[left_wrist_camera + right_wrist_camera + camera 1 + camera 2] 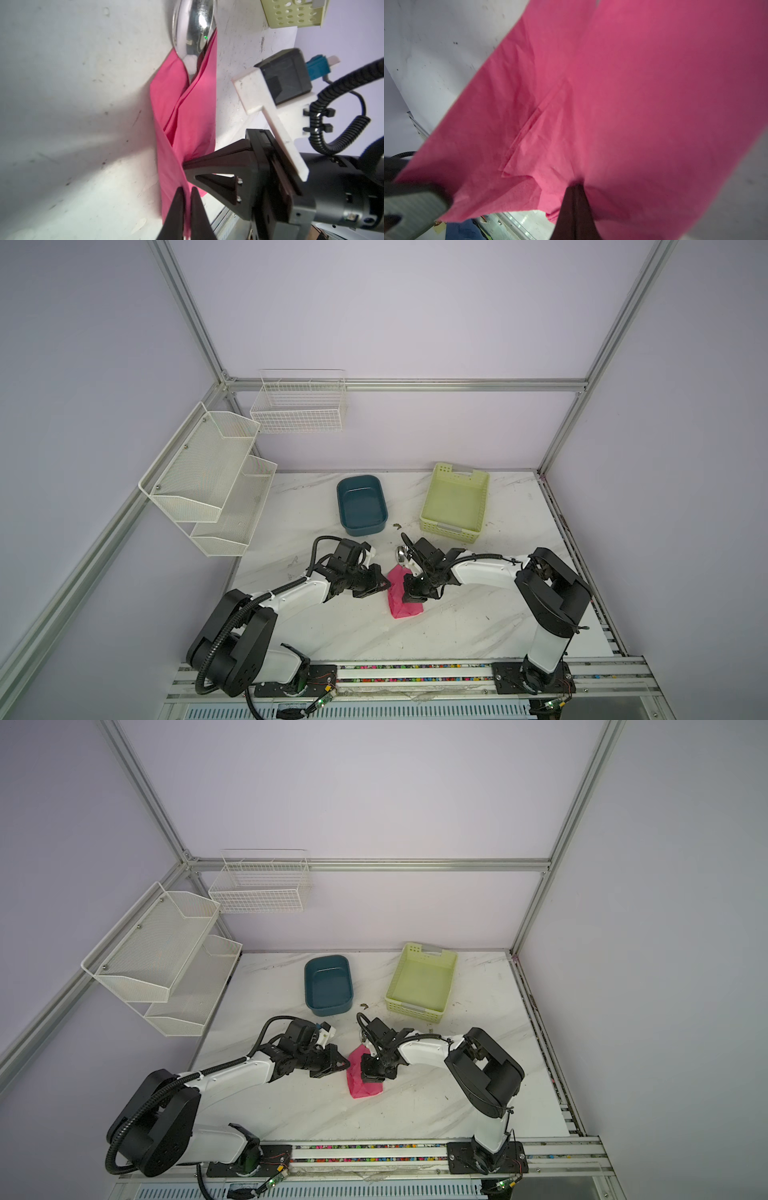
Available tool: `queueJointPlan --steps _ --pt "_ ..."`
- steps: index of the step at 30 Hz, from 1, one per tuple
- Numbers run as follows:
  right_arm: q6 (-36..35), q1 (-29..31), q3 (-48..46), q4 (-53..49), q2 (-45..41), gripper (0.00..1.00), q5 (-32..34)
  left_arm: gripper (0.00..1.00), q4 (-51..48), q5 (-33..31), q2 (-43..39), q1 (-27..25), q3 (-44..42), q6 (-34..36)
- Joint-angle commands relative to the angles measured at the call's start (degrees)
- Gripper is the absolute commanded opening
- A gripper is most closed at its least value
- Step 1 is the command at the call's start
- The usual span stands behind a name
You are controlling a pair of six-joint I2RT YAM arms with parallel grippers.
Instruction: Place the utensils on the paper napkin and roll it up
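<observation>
The pink paper napkin (402, 608) (365, 1089) lies folded over into a loose bundle mid-table. A shiny spoon bowl (401, 552) (193, 25) sticks out of its far end; the handle is hidden inside the fold. In the left wrist view the left gripper (187, 189) (388, 583) is shut on the napkin's (187, 116) near left edge, a strip of pink pinched between its fingers. The right gripper (576, 184) (409, 598) (184, 164) comes in from the right, shut on a gathered pleat of the napkin (623, 83). Both grippers meet over the bundle.
A dark teal tub (347, 489) and a pale green basket (478, 502) stand behind the napkin. White mesh shelves (208, 477) and a wire basket (299, 406) hang on the left and back walls. An aluminium rail (415, 672) runs along the front edge.
</observation>
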Motion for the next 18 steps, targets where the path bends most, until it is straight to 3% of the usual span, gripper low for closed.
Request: queueJointPlan --steps 1,10,18 --pt "-0.24 0.40 -1.83 -4.52 0.89 0.00 2.13 0.10 2.54 3.46 4.05 -1.50 5.68 -1.84" --pt "-0.32 0.38 -1.64 -4.79 0.62 0.00 2.01 0.10 2.36 2.72 11.64 -4.16 9.40 -2.73" --pt "-0.20 0.41 -1.25 -5.01 -1.51 0.01 1.11 0.09 -6.76 -1.59 15.78 -4.43 11.49 -1.05"
